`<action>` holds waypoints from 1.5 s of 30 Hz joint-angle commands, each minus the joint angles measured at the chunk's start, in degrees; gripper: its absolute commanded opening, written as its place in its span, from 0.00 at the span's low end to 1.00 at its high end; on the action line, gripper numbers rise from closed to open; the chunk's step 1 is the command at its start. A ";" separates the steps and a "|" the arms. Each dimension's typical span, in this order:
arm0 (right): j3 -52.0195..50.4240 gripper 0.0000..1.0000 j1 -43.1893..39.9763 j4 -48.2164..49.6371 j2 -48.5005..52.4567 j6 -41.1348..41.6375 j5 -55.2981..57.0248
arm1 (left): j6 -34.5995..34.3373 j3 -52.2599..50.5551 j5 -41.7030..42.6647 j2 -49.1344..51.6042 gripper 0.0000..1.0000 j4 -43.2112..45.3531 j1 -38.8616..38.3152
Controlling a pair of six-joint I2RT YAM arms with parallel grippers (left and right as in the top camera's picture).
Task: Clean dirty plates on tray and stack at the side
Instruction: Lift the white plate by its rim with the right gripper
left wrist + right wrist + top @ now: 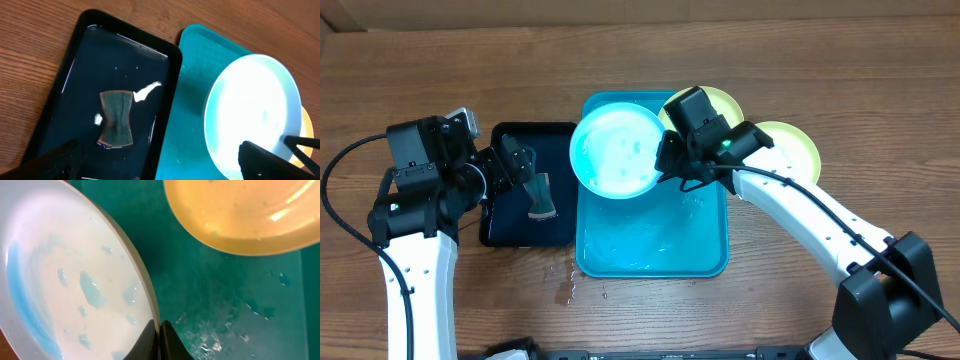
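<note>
Right pincer clamps the light blue plate by its rim over the tray.

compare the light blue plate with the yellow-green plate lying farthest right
The light blue plate is pinched at its rim by the right claw above the tray; the yellow-green plate lies on the table beside the tray, with no claw on it. The light blue plate looks larger, though it may only be nearer the camera. Both are round with pale centres.

Blue plate in R gripper, over tray
</note>
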 commanded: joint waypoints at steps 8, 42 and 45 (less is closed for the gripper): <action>1.20 0.04 5.20 14.16 3.56 -0.24 0.42 | -0.17 0.72 0.00 0.26 1.00 0.11 0.04; 1.22 0.04 16.48 52.04 12.24 -30.67 30.18 | -0.17 0.72 0.00 0.26 1.00 0.11 0.04; 1.22 0.04 16.48 54.36 12.24 -33.81 30.16 | -0.17 0.72 0.00 0.26 1.00 0.11 0.02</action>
